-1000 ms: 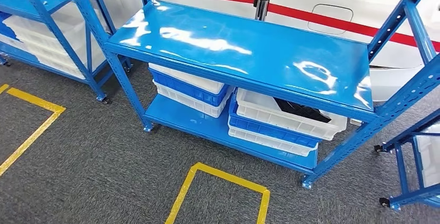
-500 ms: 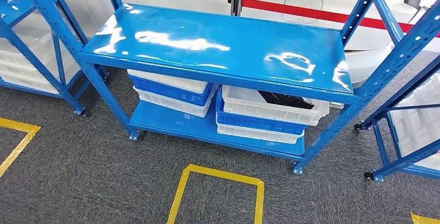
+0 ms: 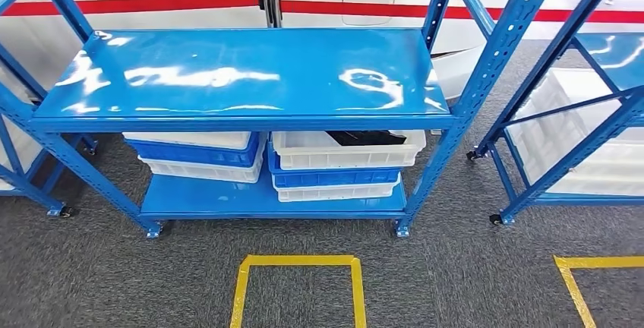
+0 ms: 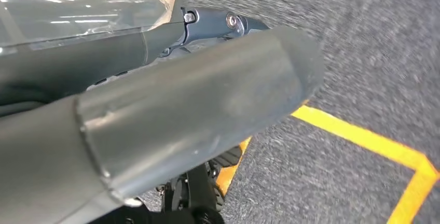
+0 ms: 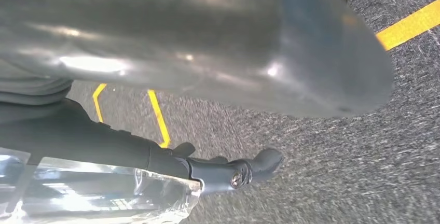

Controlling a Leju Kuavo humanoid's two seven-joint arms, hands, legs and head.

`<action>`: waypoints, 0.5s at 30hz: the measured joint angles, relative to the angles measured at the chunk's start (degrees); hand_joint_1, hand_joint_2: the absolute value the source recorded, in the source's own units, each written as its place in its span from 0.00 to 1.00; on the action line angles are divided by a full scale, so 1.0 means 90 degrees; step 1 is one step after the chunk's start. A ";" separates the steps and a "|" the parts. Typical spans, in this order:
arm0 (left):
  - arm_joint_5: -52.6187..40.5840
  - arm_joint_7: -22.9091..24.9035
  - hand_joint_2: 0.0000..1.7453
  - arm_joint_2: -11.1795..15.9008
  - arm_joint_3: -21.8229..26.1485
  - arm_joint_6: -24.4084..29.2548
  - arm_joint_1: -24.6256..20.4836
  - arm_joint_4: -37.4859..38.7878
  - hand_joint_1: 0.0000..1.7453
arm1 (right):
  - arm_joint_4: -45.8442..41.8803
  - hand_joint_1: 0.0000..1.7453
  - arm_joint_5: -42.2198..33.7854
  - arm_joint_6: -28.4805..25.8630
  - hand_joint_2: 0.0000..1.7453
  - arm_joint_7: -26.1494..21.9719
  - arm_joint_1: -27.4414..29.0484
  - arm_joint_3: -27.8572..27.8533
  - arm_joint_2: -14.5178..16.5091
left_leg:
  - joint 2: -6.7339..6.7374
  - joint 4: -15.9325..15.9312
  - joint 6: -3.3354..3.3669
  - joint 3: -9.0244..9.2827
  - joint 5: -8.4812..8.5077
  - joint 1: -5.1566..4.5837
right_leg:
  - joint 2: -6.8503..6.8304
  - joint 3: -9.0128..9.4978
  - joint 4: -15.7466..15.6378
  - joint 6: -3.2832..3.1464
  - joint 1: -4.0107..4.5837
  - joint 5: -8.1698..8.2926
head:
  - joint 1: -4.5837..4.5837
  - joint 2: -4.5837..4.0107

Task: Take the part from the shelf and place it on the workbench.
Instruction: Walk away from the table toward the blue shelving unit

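Here's the blue shelf (image 3: pixel 243 77), square in front in the head view, glossy top deck bare and catching the lights. Down on the lower deck sit two stacks of crates: white-blue-white on the left (image 3: pixel 199 155), white-blue-white on the right (image 3: pixel 338 162). The part (image 3: pixel 366 137) lies in the top right crate, a dark, flat piece with its long axis running along the shelf's length, left to right; which end is which can't be made out. More blue racks with white crates (image 3: pixel 577 134) stand to the right. Yellow tape squares (image 3: pixel 298 286) mark the grey carpet below.

The left robot hand (image 4: pixel 171 110) hangs over carpet and tape, thick thumb across the wrist view, holding nothing visible; finger spread can't be told. The right robot hand (image 5: pixel 223 169) hangs likewise, dark fingers extended, and open or closed can't be told.
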 joint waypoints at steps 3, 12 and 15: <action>-0.0002 -0.0001 0.00 -0.0003 0.0000 -0.0004 -0.0018 0.0000 0.00 | 0.0000 0.00 0.0052 -0.0037 0.00 0.0009 0.0025 0.0000 -0.0003 | -0.0024 -0.0117 0.0083 0.0012 0.0026 -0.0059 | 0.0031 -0.0043 -0.0008 0.0075 0.0048 -0.0009 | 0.0007 0.0001; -0.0034 0.0109 0.00 0.0000 0.0004 0.0016 -0.0012 0.0000 0.00 | 0.0000 0.00 0.0124 -0.0071 0.00 0.0029 0.0027 0.0000 -0.0012 | -0.0038 -0.0121 0.0216 0.0007 0.0049 -0.0177 | 0.0012 -0.0014 -0.0070 0.0165 0.0007 0.0007 | 0.0012 -0.0001; -0.0039 0.0128 0.00 0.0000 0.0004 0.0021 -0.0013 0.0000 0.00 | 0.0000 0.00 0.0129 -0.0070 0.00 0.0029 0.0028 0.0000 -0.0013 | -0.0039 -0.0119 0.0225 0.0006 0.0050 -0.0182 | 0.0012 -0.0002 -0.0075 0.0176 0.0005 0.0014 | 0.0011 0.0000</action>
